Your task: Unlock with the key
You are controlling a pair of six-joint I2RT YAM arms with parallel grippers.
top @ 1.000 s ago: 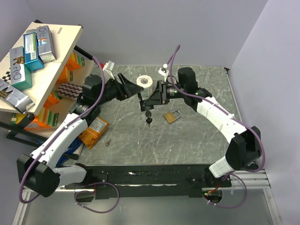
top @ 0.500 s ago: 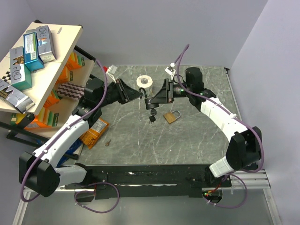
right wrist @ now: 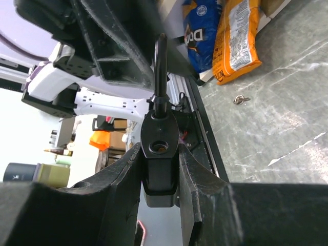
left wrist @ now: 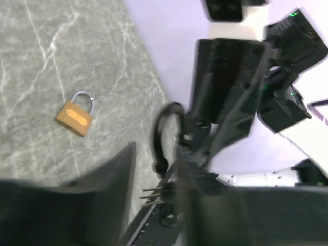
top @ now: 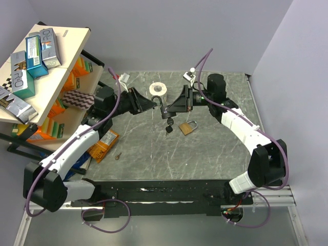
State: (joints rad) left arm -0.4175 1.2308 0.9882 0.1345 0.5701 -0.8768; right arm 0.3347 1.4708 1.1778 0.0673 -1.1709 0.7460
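Our arms reach inward, meeting above the table (top: 205,154); right claw (top: 171,106) clamps a black padlock (right wrist: 160,154), keys (top: 168,126) dangling below; left claw (top: 151,104) gapes at its shackle (left wrist: 161,133).

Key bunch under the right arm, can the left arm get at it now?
Probably yes: the key bunch hangs free below the right tool, and the left tool sits close beside, nothing between.
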